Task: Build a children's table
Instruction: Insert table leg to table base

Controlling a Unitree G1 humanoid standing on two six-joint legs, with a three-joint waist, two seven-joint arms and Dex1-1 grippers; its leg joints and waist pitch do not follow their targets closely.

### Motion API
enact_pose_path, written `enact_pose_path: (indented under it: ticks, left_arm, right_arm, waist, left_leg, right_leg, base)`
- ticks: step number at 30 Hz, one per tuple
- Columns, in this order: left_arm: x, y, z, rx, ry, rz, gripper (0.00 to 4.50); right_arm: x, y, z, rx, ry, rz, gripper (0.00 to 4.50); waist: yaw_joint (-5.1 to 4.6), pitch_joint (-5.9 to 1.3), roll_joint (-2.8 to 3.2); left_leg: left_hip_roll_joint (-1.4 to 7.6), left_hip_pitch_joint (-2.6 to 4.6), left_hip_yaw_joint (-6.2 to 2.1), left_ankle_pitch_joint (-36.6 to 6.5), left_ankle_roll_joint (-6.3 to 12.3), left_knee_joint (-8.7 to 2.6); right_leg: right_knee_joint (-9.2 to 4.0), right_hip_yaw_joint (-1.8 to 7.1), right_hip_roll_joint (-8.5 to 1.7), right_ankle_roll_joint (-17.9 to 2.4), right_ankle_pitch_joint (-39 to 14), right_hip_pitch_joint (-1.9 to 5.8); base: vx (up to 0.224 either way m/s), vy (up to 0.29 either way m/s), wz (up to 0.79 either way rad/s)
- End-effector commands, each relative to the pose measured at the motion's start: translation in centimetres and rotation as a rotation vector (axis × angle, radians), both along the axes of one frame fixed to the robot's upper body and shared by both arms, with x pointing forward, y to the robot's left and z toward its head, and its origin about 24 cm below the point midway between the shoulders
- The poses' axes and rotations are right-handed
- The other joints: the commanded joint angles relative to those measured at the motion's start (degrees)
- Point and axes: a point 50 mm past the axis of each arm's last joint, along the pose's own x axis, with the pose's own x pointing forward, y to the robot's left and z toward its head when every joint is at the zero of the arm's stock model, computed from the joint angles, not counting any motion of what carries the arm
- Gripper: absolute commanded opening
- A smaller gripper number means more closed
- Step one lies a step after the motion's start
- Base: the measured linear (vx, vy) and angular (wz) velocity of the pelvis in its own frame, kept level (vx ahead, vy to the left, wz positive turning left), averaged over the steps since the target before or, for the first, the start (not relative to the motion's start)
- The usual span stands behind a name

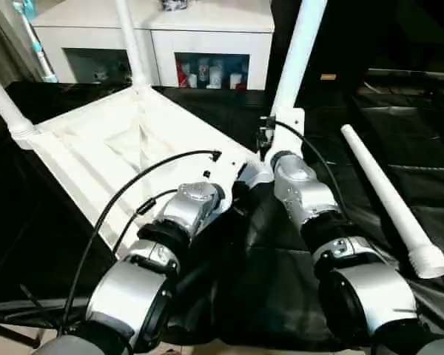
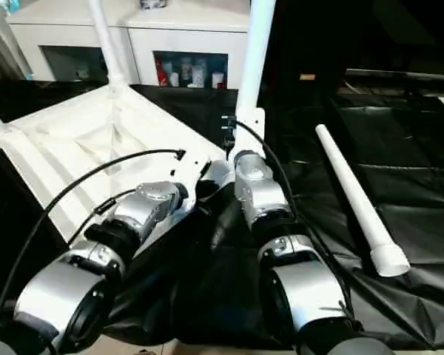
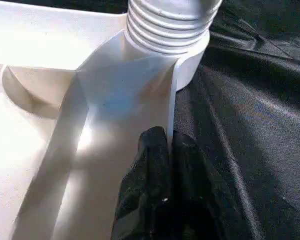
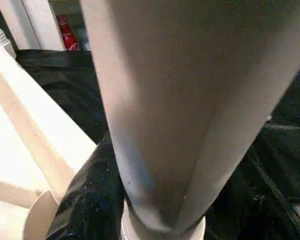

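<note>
The white table top (image 1: 126,144) is laid upside down on the black-covered work table (image 1: 399,148), three legs standing in its corner sockets. The nearest upright leg (image 1: 300,44) is clasped by the right gripper (image 4: 140,200). The rim beside that socket is pinched by the left gripper (image 3: 167,145), fingers nearly closed. A fourth leg (image 1: 388,200) is left lying apart.

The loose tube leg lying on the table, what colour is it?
White, best seen in the left eye view.
</note>
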Motion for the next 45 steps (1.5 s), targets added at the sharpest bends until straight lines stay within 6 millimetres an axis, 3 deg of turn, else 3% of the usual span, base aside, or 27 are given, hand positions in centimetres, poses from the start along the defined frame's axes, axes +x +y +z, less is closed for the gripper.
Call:
enact_pose_path:
  ticks: [1,4,5,6,7,10,13,17,19,21,22,25,28,30,32,35,38,45]
  left_arm:
    - [0.4,-0.1,0.7,-0.075,-0.041,0.046,0.00]
    - [0.4,-0.2,0.7,-0.075,-0.040,0.044,0.00]
    - [0.2,-0.3,0.5,-0.076,-0.035,0.023,0.00]
    - [0.2,-0.4,0.5,-0.077,-0.032,0.010,0.00]
    - [0.1,-0.4,0.4,-0.076,-0.031,0.005,0.00]
    - [-0.1,-0.6,0.3,-0.067,-0.027,-0.026,0.00]
    - [-0.5,-0.6,0.0,-0.026,-0.030,-0.124,0.00]
    - [-1.3,0.2,-0.7,0.031,-0.018,-0.281,0.00]
    - [-2.0,1.3,-1.1,0.066,0.002,-0.370,0.00]
    - [-2.5,2.4,-1.3,0.069,0.029,-0.436,0.00]
    - [-2.7,2.7,-1.2,0.067,0.028,-0.457,0.00]
    - [-3.6,4.9,-0.8,0.068,0.041,-0.560,0.00]
    - [-4.3,6.5,0.0,0.080,0.036,-0.628,0.00]
    - [-4.7,7.4,0.5,0.080,0.046,-0.646,0.00]
    - [-5.2,8.3,0.8,0.076,0.060,-0.667,0.00]
    - [-5.5,9.0,1.0,0.078,0.074,-0.676,0.00]
    - [-6.2,9.8,1.1,0.081,0.109,-0.696,0.00]
    - [-6.0,9.2,1.0,0.070,0.109,-0.668,0.00]
  right_arm:
    - [-1.7,1.4,-4.2,0.016,0.198,0.047,1.82]
    - [-1.7,1.5,-4.2,0.016,0.197,0.046,1.82]
    - [-1.6,1.5,-4.2,0.017,0.196,0.058,1.82]
    - [-1.6,1.4,-4.1,0.018,0.196,0.065,1.82]
    - [-1.6,1.4,-4.2,0.020,0.197,0.068,1.82]
    - [-1.6,1.3,-4.3,0.020,0.205,0.081,1.82]
    - [-1.5,1.3,-4.2,0.007,0.201,0.146,1.82]
    - [-1.7,1.0,-4.3,-0.033,0.214,0.276,1.82]
    - [-2.1,0.5,-4.9,-0.075,0.245,0.408,1.82]
    - [-2.6,-0.3,-5.4,-0.101,0.288,0.519,1.82]
    - [-2.7,-0.5,-5.4,-0.100,0.298,0.541,1.82]
    - [-3.3,-1.9,-5.6,-0.091,0.348,0.656,1.82]
    - [-3.8,-2.9,-5.4,-0.117,0.367,0.773,1.82]
    - [-4.2,-3.3,-5.2,-0.117,0.378,0.855,1.82]
    - [-4.7,-3.7,-5.1,-0.146,0.388,0.939,1.82]
    - [-5.2,-3.9,-5.2,-0.162,0.408,0.988,1.82]
    - [-5.8,-4.1,-5.5,-0.178,0.444,1.035,1.82]
    - [-5.7,-3.6,-5.5,-0.166,0.419,0.967,1.82]
  waist:
    - [-0.04,-3.02,-1.07]
    - [0.01,-3.06,-1.12]
    - [-0.04,-3.09,-1.47]
    - [0.02,-3.05,-1.26]
    - [-0.03,-3.00,-1.50]
    - [0.00,-3.00,-1.44]
    - [-0.01,-2.99,-1.80]
    - [-0.04,-2.79,-1.84]
    - [-0.25,-2.60,-1.52]
    - [-0.44,-2.64,-1.43]
    - [-0.62,-2.72,-1.14]
    - [-0.75,-2.55,-1.34]
    - [-0.99,-2.54,-0.83]
    - [-1.03,-2.43,-0.99]
    - [-0.95,-2.59,-0.74]
    - [-0.78,-2.83,-0.88]
    - [-0.50,-2.81,-0.87]
    - [-0.34,-2.61,-0.56]
  left_leg:
    - [4.39,0.75,-1.66,-4.57,4.94,-3.37]
    - [4.39,0.72,-1.60,-4.06,5.23,-3.27]
    - [4.34,0.67,-1.53,-3.81,5.50,-3.21]
    - [4.31,0.69,-1.56,-3.85,5.65,-3.21]
    - [4.32,0.69,-1.50,-4.02,5.71,-3.22]
    - [4.39,0.73,-1.57,-3.96,5.76,-3.27]
    - [4.40,0.69,-1.56,-3.58,6.34,-3.24]
    - [4.52,0.46,-1.59,-4.68,6.31,-3.30]
    - [4.81,0.56,-1.59,-6.75,5.44,-3.54]
    - [5.01,0.53,-1.70,-7.32,4.85,-3.67]
    - [5.07,0.89,-1.64,-7.57,4.01,-3.65]
    - [5.18,0.82,-1.62,-9.21,3.01,-3.85]
    - [5.40,1.12,-1.54,-11.91,1.63,-4.08]
    - [5.47,1.18,-1.57,-13.49,0.61,-4.30]
    - [5.41,1.30,-1.62,-13.44,-0.03,-4.34]
    - [5.21,1.22,-1.43,-10.70,0.61,-4.04]
    - [5.11,1.11,-1.28,-9.26,1.29,-3.87]
    - [5.08,1.43,-1.53,-12.72,-1.10,-4.29]
  right_leg:
    - [-3.54,2.83,-5.96,-13.57,3.33,2.22]
    - [-3.41,2.87,-6.05,-13.73,4.61,2.27]
    - [-3.41,2.86,-6.09,-13.84,5.12,2.33]
    - [-3.41,2.83,-6.10,-13.95,4.73,2.26]
    - [-3.50,2.85,-6.08,-13.89,4.31,2.24]
    - [-3.47,2.83,-6.09,-13.69,3.39,2.21]
    - [-3.42,2.80,-6.16,-13.73,4.16,2.26]
    - [-3.56,2.78,-6.28,-13.92,2.59,2.40]
    - [-3.91,2.87,-6.21,-13.74,-0.75,2.23]
    - [-3.71,2.79,-6.06,-13.77,-0.35,2.37]
    - [-3.74,2.86,-6.05,-14.15,-0.61,2.07]
    - [-3.71,2.81,-5.94,-14.82,-1.61,2.29]
    - [-3.82,2.82,-5.68,-14.79,-4.18,1.76]
    - [-3.92,2.92,-5.73,-14.73,-5.64,1.68]
    - [-3.89,2.92,-5.60,-14.58,-5.26,1.67]
    - [-3.49,2.92,-5.49,-15.26,-0.01,1.79]
    - [-3.35,2.86,-5.39,-15.45,1.94,1.76]
    - [-3.91,3.05,-5.46,-14.55,-3.67,1.65]
  base:
    - [0.000,0.000,0.00]
    - [0.000,0.000,0.00]
    - [0.000,0.000,0.00]
    - [0.000,0.000,0.00]
    - [0.000,0.000,0.00]
    - [0.000,0.000,0.00]
    - [0.000,0.000,0.00]
    - [0.000,0.000,0.00]
    - [0.000,0.000,0.00]
    - [0.000,0.000,0.00]
    - [0.000,0.000,0.00]
    - [0.000,0.000,0.00]
    - [0.000,0.000,0.00]
    - [0.000,0.000,0.00]
    - [0.000,0.000,0.00]
    - [0.000,0.000,0.00]
    - [0.000,0.000,0.00]
    - [0.000,0.000,0.00]
